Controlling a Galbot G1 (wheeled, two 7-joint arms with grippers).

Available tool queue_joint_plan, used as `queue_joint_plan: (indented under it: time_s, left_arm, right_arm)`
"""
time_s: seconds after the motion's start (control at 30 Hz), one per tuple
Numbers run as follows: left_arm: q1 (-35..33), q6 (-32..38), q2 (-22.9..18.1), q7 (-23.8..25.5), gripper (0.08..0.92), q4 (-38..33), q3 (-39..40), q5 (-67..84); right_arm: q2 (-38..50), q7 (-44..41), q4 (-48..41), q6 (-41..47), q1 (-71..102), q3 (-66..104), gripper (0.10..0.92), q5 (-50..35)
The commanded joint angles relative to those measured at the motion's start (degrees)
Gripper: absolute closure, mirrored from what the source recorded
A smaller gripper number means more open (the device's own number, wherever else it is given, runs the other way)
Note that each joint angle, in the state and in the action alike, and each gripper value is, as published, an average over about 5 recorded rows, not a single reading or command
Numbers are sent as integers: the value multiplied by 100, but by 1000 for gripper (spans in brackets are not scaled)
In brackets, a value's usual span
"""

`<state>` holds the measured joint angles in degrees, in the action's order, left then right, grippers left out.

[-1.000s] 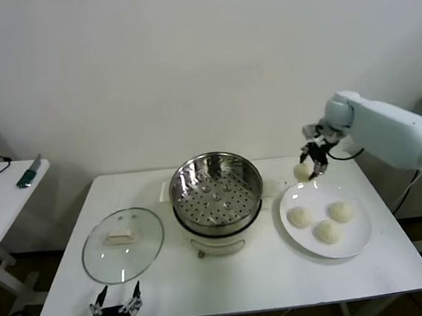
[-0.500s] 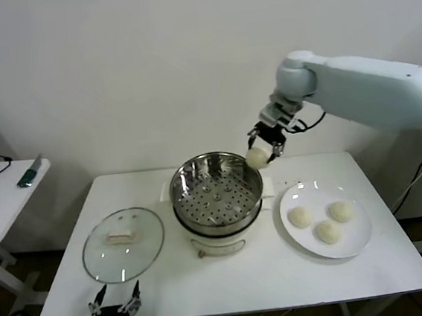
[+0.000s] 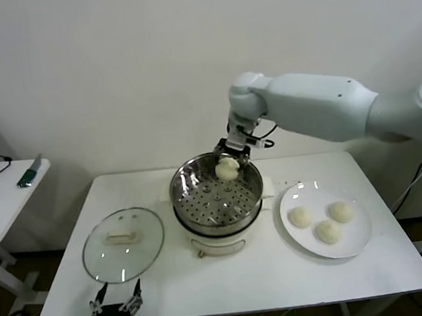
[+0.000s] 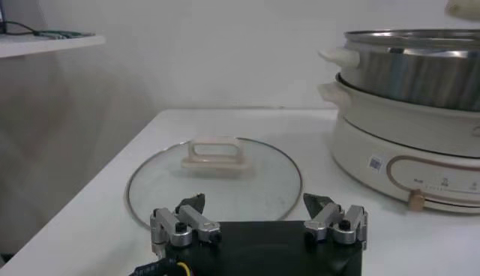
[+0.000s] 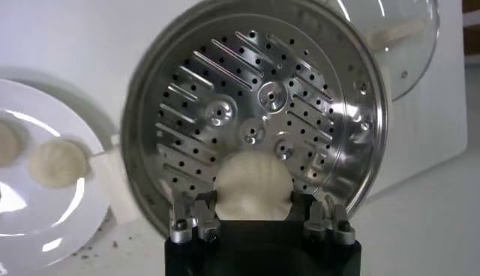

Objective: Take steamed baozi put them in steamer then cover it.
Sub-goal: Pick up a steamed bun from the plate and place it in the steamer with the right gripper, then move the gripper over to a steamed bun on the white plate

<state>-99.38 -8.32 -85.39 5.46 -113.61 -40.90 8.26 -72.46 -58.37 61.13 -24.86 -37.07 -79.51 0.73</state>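
Observation:
My right gripper is shut on a cream-white baozi and holds it over the far part of the shiny steamer. In the right wrist view the baozi sits between the fingers above the perforated floor of the steamer. Three more baozi lie on the white plate to the right. The glass cover with its cream handle lies flat on the table to the left; it also shows in the left wrist view. My left gripper is open, parked at the table's front edge near the cover.
The steamer sits on a white electric pot base at the table's middle. A side table with a green-handled tool stands at far left. The wall runs close behind the table.
My right arm has carried the baozi leftward from above the plate to over the steamer. The left arm has not moved.

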Motion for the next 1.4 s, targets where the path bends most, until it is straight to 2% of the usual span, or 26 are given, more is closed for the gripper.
queue_joint_plan:
  time_s: [0.03, 0.27, 0.6, 1.0, 1.27, 1.4]
  left_arm:
    - [-1, -6, -38, 1, 177, 11, 0, -28]
    - [61, -37, -78, 10, 177, 45, 14, -60]
    - [119, -46, -88, 12, 177, 71, 27, -63]
    - [102, -36, -76, 7, 177, 60, 60, -56]
    - [84, -55, -80, 7, 177, 19, 87, -60]
    - [76, -68, -79, 7, 177, 2, 86, -72]
  right_arm:
    - [-654, 352, -1288, -732, 979, 492, 355, 1070]
    - [-1027, 481, -2187, -1055, 1311, 918, 355, 1412]
    - [-1385, 434, -2857, -1247, 1411, 998, 355, 1391]
    - [-1479, 145, -2899, -1330, 1296, 776, 348, 1019]
    - [-1313, 187, -2666, -1381, 1045, 679, 214, 658]
    - [-982, 20, -2224, -1163, 518, 293, 204, -288]
